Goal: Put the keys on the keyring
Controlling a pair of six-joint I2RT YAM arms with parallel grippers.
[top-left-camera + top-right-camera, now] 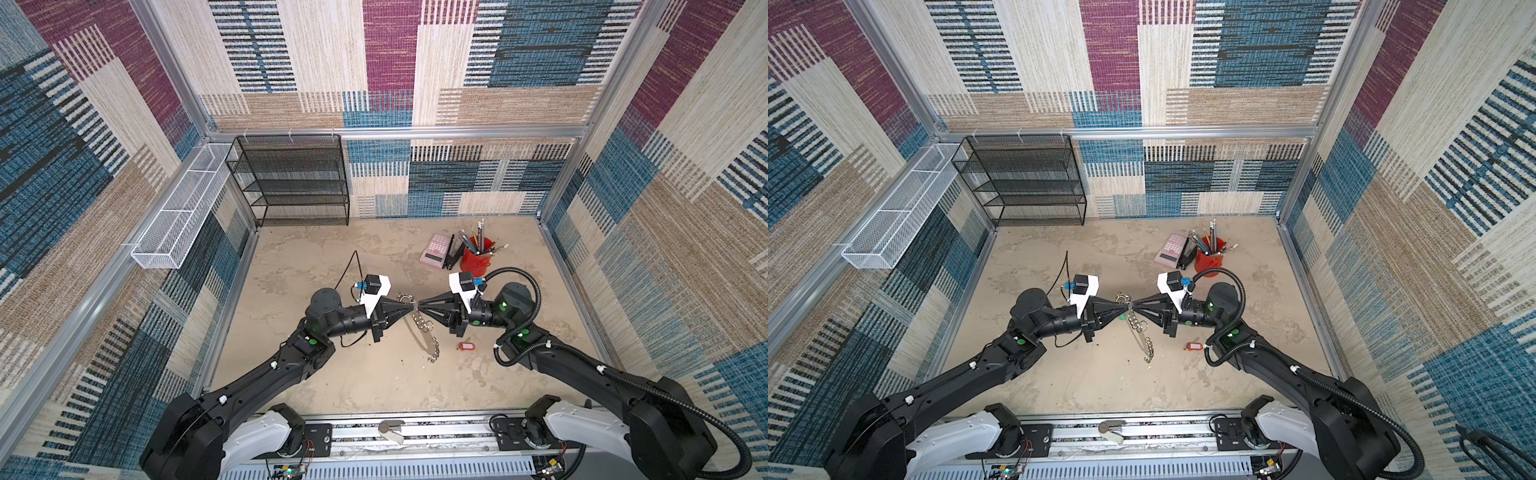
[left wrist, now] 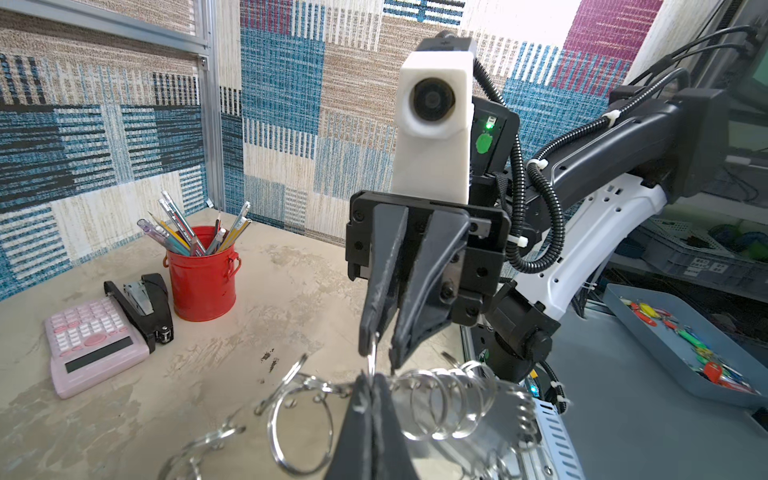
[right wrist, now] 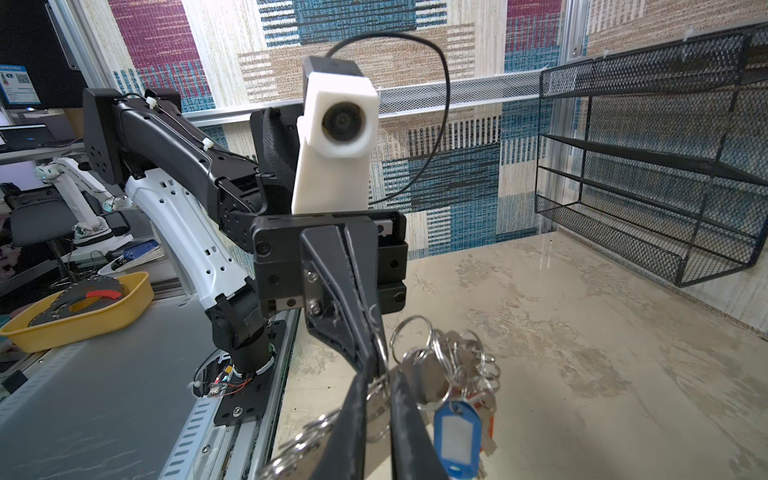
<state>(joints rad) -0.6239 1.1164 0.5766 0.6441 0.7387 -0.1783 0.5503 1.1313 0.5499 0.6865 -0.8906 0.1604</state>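
Note:
In both top views my two grippers meet tip to tip above the middle of the table. The left gripper (image 1: 412, 311) (image 2: 372, 378) is shut on a split ring at the edge of the keyring (image 1: 420, 334) (image 1: 1139, 334). The grey band hangs slanting down from there, edged with silver rings (image 2: 449, 399). Facing it, the right gripper (image 1: 420, 309) (image 3: 380, 378) is closed to a narrow gap on one split ring. A blue-tagged key (image 3: 457, 432) hangs from the rings beside it, and a red tag shows behind. Another red-tagged key (image 1: 464, 345) lies on the table.
A red cup of pencils (image 1: 476, 259), a black stapler (image 1: 453, 255) and a pink calculator (image 1: 435, 250) stand at the back right. A black mesh shelf (image 1: 291, 183) and a white mesh basket (image 1: 178, 208) line the back left. A grey tray of tagged keys (image 2: 648, 332) sits off the table.

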